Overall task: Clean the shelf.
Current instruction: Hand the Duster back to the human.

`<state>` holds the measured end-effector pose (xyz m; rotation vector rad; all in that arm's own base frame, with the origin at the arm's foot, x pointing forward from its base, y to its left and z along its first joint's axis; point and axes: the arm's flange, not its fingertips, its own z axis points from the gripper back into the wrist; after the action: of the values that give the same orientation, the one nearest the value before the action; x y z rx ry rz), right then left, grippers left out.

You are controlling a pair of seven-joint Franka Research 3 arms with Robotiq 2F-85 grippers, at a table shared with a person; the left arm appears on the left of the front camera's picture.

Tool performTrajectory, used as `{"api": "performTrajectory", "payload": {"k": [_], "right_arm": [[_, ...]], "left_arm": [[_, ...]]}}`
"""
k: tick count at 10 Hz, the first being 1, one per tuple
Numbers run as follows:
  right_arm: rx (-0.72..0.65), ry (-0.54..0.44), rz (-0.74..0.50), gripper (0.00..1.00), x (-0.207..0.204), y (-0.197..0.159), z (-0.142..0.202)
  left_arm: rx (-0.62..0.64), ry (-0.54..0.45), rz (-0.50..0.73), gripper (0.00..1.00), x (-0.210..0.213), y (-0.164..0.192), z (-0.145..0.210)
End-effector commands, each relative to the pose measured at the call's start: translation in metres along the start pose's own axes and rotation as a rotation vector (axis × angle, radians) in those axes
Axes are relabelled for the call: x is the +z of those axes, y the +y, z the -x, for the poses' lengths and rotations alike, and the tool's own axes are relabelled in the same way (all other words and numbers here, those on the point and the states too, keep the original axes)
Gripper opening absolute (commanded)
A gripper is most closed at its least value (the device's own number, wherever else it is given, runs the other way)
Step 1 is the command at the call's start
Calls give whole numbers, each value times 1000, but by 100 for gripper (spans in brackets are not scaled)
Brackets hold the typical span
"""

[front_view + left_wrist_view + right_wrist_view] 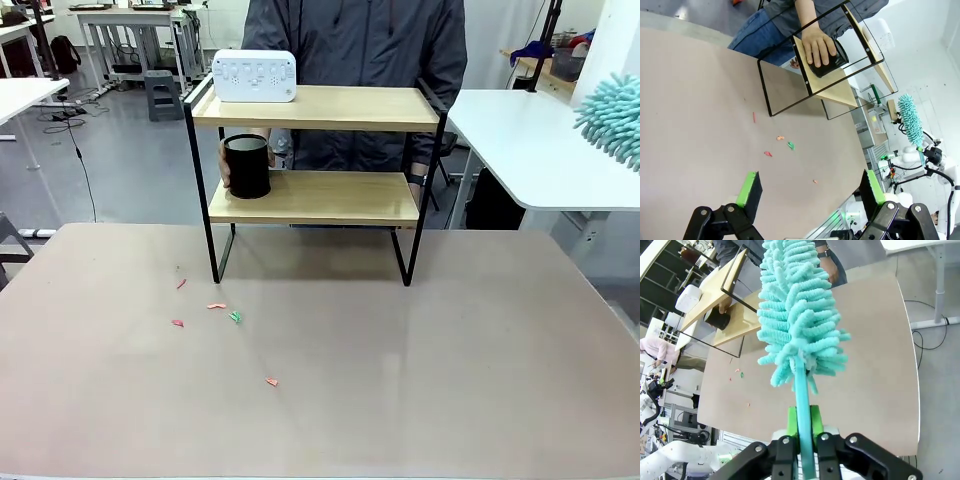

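The shelf (310, 198), at upper centre on the worktop (400, 380), appears not yet wiped. The duster (797, 315) is clamped in the right pincer (804, 426), well apart; the left pincer (811, 189) is spread, empty.

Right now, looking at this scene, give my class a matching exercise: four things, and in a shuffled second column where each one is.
1 white box
2 black cup
3 duster
4 scraps

A on the table
B in the right gripper
C on the top board
D on the lower board

Pairs: 1-C, 2-D, 3-B, 4-A.
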<state>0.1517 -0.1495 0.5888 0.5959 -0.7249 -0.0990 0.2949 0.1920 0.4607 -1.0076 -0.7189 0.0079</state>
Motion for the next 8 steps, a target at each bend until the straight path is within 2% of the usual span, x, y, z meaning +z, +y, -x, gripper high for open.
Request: {"api": "performTrajectory", "payload": {"k": [1,2,3,4,5,6,7,8], "right_arm": [[-7,2,9,13,1,-2,2],[0,0,0,13,0,0,0],[123,-13,-50,13,12,27,-23],[276,5,-154,13,13,71,-44],[465,107,-256,13,9,123,-52],[622,231,-344,13,1,167,-49],[764,396,-380,13,-11,202,-29],[831,527,-399,13,-21,214,-8]], "left_arm": [[0,0,0,100,0,0,0],[-72,-9,85,100,25,-23,-2],[-185,12,182,100,11,-61,-7],[-292,135,320,100,-18,-103,-18],[-383,267,403,100,-56,-143,-21],[-451,357,408,100,-93,-173,-18],[-461,453,467,100,-131,-191,-11],[-426,468,494,100,-155,-196,2]]}}
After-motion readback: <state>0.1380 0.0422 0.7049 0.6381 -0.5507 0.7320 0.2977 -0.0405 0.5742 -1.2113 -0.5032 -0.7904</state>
